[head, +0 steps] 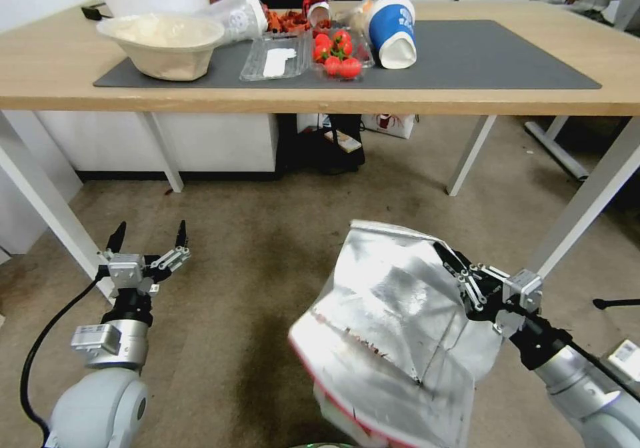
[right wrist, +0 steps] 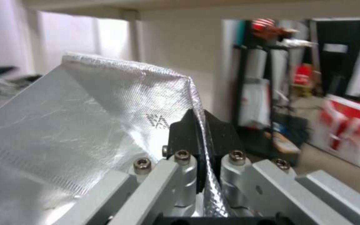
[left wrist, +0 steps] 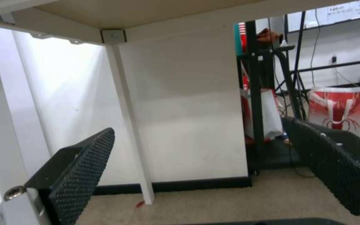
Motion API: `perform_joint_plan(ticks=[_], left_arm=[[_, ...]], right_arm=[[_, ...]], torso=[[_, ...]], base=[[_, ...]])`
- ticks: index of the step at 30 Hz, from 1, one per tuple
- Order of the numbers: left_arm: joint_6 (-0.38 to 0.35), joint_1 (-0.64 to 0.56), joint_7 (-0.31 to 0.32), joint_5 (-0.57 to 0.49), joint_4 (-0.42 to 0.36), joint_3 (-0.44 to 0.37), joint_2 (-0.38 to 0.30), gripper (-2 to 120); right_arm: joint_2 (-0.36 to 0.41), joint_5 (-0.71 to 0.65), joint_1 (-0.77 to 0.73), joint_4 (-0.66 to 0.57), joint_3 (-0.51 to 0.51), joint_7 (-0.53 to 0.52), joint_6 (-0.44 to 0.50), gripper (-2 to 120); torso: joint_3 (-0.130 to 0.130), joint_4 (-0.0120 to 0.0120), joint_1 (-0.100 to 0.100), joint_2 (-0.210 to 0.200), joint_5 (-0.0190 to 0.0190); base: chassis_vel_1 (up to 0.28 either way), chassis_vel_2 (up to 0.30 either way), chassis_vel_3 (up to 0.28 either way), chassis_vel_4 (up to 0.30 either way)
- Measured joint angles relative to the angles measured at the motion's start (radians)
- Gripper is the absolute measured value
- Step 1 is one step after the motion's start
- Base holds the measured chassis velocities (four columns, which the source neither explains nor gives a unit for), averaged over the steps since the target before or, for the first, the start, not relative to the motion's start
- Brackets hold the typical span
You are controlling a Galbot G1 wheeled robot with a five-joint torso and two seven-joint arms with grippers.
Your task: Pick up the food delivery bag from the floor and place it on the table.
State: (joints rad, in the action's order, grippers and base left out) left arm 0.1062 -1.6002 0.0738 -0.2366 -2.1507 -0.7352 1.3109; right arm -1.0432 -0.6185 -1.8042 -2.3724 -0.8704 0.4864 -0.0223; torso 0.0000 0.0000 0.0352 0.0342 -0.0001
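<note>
The food delivery bag (head: 393,328) hangs tilted above the floor (head: 267,248) in front of the table (head: 333,98), its silver foil lining facing me and a red edge showing low down. My right gripper (head: 445,253) is shut on the bag's upper right rim; in the right wrist view the black fingers (right wrist: 184,134) pinch the foil edge of the bag (right wrist: 84,125). My left gripper (head: 150,235) stands open at lower left with nothing between its fingers, and its black pads (left wrist: 84,162) point under the table.
On the table's dark mat (head: 480,55) lie a white bowl (head: 163,45), a clear tray (head: 273,58), a punnet of tomatoes (head: 340,55) and a tipped blue cup (head: 393,31). White table legs (head: 47,208) stand at left and right. Another red-and-white bag (left wrist: 340,107) stands under the table.
</note>
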Motion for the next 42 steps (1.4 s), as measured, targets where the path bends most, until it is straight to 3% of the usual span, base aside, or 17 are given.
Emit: perform_joint_plan(ticks=[6,12,24,42], left_arm=[[-0.002,0.0,0.0,-0.009,-0.011,-0.003,-0.004,100],[-0.024,-0.007,0.0,-0.028,-0.031,-0.005,-0.009,100],[-0.024,-0.016,-0.026,-0.052,-0.036,-0.004,-0.01,100],[-0.021,-0.02,-0.049,-0.045,-0.034,-0.008,-0.009,100]], right_arm=[[0.057,-0.123,0.027,-0.011,-0.061,0.095,-0.038,0],[0.072,-0.238,0.058,0.022,-0.115,0.281,-0.053,0],[0.059,-0.267,0.086,0.029,-0.115,0.31,-0.06,0],[0.042,-0.25,0.076,0.026,-0.122,0.316,-0.057,0]], torso=[[0.0,0.0,0.0,0.0,0.0],[0.0,0.0,0.0,0.0,0.0002],[0.004,0.0,0.001,0.006,0.0001],[0.072,0.0,0.005,0.078,0.0]], base=[[0.0,0.0,0.0,0.0],[0.0,0.0,0.0,0.0],[0.0,0.0,0.0,0.0],[0.0,0.0,0.0,0.0]])
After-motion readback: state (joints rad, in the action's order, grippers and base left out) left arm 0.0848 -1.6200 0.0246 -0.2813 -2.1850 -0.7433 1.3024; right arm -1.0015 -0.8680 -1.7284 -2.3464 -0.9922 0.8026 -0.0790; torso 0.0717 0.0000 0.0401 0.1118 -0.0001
